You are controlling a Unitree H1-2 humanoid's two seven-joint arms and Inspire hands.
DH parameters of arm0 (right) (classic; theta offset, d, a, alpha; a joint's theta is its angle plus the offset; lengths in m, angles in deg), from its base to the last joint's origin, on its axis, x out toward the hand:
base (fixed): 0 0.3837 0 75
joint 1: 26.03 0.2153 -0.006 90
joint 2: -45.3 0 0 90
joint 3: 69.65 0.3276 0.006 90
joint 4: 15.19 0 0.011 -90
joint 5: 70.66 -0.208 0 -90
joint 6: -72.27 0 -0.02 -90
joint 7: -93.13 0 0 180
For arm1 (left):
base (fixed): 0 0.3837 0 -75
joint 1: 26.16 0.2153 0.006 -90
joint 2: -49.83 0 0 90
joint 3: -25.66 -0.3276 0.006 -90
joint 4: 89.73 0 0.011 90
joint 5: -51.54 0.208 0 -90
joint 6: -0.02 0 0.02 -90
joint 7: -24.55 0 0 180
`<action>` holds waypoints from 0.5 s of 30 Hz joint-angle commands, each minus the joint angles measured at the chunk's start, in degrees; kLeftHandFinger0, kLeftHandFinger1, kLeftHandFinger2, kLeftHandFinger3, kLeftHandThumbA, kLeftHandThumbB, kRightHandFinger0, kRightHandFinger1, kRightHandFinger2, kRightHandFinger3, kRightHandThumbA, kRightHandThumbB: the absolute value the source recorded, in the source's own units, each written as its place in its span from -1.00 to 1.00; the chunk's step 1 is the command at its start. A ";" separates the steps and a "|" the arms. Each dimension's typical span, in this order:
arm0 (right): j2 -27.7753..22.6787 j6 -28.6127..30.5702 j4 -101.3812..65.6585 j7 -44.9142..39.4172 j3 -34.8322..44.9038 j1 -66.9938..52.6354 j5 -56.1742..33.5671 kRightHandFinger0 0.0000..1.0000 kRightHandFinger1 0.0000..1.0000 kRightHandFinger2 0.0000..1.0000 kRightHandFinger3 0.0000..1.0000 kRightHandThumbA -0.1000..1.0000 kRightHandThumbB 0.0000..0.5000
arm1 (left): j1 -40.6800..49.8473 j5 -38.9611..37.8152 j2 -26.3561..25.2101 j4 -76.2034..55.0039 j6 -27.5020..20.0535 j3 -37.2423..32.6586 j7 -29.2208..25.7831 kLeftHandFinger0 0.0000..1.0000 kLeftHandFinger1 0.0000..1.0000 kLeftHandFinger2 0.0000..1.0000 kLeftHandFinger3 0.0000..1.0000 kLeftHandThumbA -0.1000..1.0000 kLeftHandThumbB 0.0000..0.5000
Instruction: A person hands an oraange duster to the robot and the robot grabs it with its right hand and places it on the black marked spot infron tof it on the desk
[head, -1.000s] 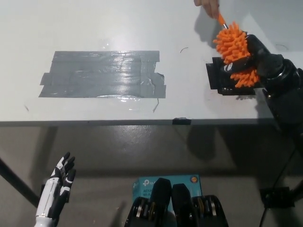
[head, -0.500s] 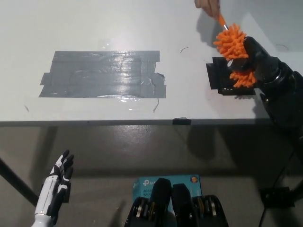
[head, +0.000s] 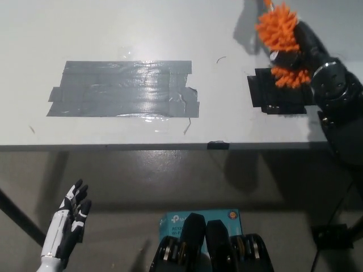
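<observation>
Orange duster (head: pixel 279 34) sits in the grip of the black right hand (head: pixel 295 48) at the far right of the desk (head: pixel 113 34), held just past the far edge of the black marked spot (head: pixel 275 96) and partly over it. The black fingers wrap around the middle of the fluffy head, so orange tufts bulge out above and below them. From where I stand it looks light and very soft; the tufts will squash and spring back, so nothing here is likely to break or slip much. A firmer hold would probably be on the thin handle, but only a short orange stub of that shows at the very top edge, and the rest is cut off. No person's hand can be seen at that edge now, so I cannot tell whether anyone is holding the handle out of frame. Whether the lower tufts touch the desk or hang just above it is hard to make out. A wide patch of grey tape (head: pixel 122 89) lies well apart to the left. Below the desk edge, the white left hand (head: pixel 71 218) rests low with its fingers apart, holding nothing.
</observation>
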 commanded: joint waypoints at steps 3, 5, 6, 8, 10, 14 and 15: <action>-1.54 -0.51 -12.05 -4.11 5.88 0.73 5.42 -0.80 0.09 0.81 1.00 -1.00 -0.40 | 0.09 0.68 -0.84 -2.14 0.28 0.29 -0.58 0.92 1.00 1.00 1.00 0.75 -0.38; -1.08 -0.51 -13.36 -5.09 7.11 0.62 6.12 -0.84 0.00 0.77 1.00 -1.00 -0.42 | 0.10 0.69 -0.87 -1.97 0.06 0.32 -0.61 0.92 1.00 1.00 1.00 0.75 -0.38; -0.91 -0.51 -14.05 -5.72 7.60 0.63 6.82 -0.87 -0.11 0.66 1.00 -1.00 -0.42 | 0.13 0.73 -0.89 -1.81 -0.24 0.35 -0.67 0.91 1.00 1.00 1.00 0.74 -0.40; -0.46 -0.51 -14.53 -6.74 8.51 0.92 8.30 -0.98 -0.20 0.59 1.00 -1.00 -0.40 | 0.16 0.68 -0.98 -1.55 -0.57 0.41 -0.66 0.91 1.00 1.00 1.00 0.74 -0.39; 0.11 -0.51 -13.93 -7.46 9.21 1.23 9.37 -0.99 -0.12 0.70 1.00 -1.00 -0.40 | 0.20 0.85 -1.06 -1.50 -0.61 0.48 -0.74 0.91 1.00 1.00 1.00 0.74 -0.39; 0.03 -0.51 -7.75 -6.99 7.95 2.52 8.55 -0.98 -0.04 0.73 1.00 -1.00 -0.36 | 0.45 0.68 -1.07 -1.54 -0.65 0.49 -0.53 0.91 1.00 1.00 1.00 0.75 -0.39; -0.13 -0.51 -6.18 -6.83 7.19 2.79 8.81 -0.91 0.07 0.80 1.00 -1.00 -0.35 | 0.49 0.67 -1.09 -1.49 -0.68 0.49 -0.50 0.91 1.00 1.00 1.00 0.75 -0.39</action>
